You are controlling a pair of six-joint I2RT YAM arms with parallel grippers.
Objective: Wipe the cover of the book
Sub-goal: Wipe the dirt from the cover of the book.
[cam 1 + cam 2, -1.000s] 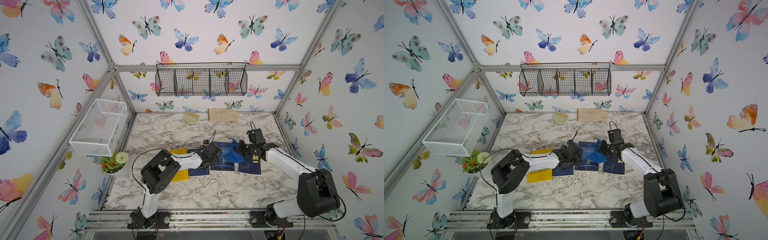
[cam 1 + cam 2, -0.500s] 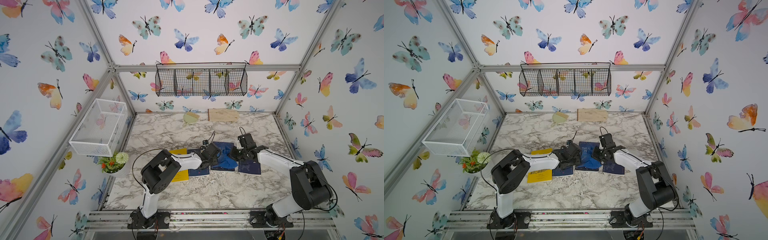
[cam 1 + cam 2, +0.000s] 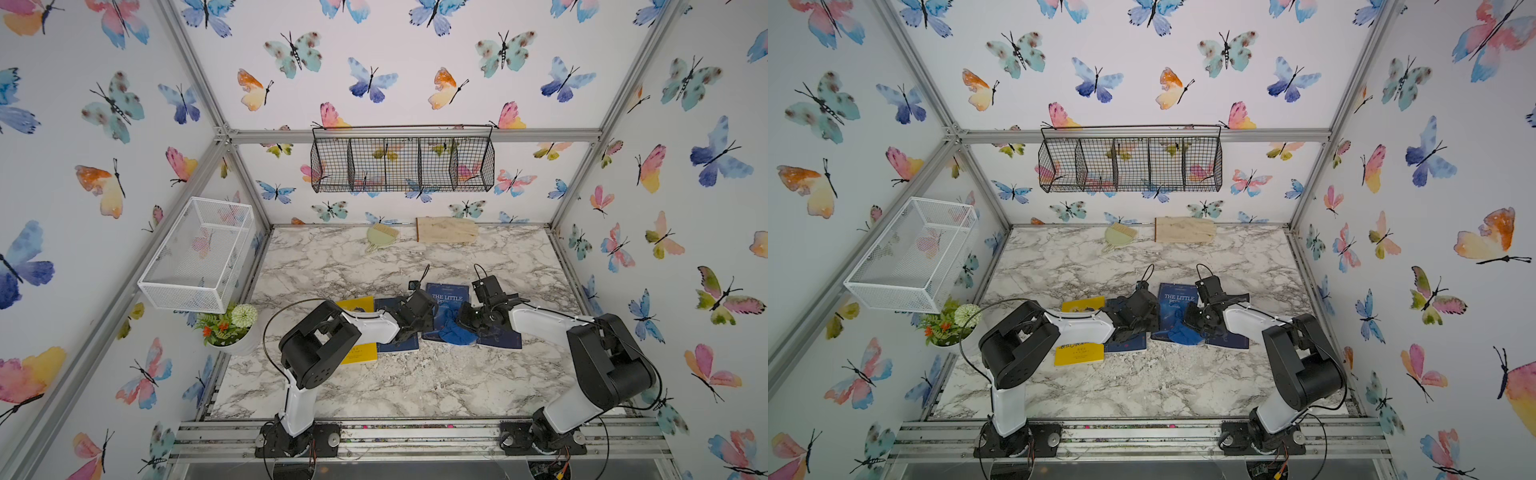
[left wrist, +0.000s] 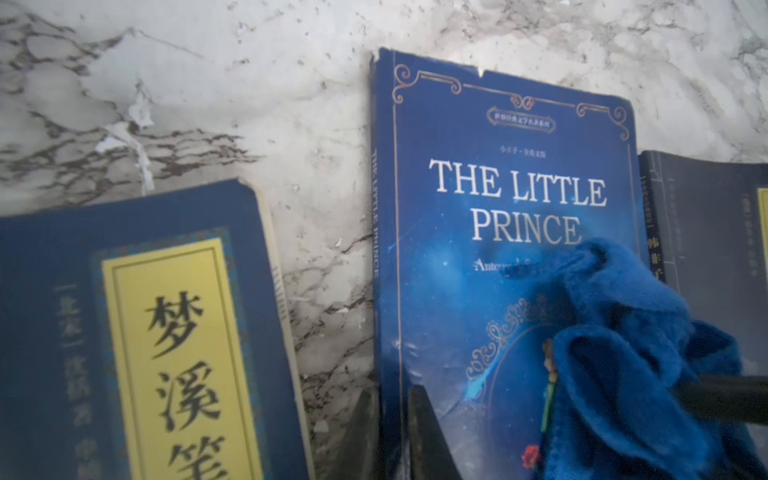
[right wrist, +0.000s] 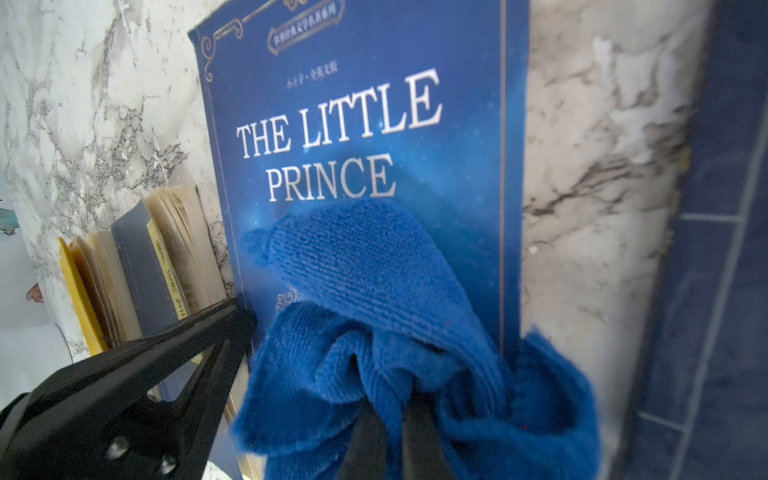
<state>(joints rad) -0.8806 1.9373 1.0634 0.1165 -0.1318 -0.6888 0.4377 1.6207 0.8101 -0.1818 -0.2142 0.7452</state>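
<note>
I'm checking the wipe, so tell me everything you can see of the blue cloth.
The cloth is deep blue, ribbed microfibre by its look, bunched into folds. The right gripper is shut on its gathered end. A flat flap lies spread on the cover of the book, just below the title.

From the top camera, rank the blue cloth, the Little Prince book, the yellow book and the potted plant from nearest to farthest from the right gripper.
From the right gripper, in a top view:
1. blue cloth: pinched in the gripper.
2. Little Prince book: directly under the cloth.
3. yellow book: further left along the row.
4. potted plant: farthest, far left.
</note>
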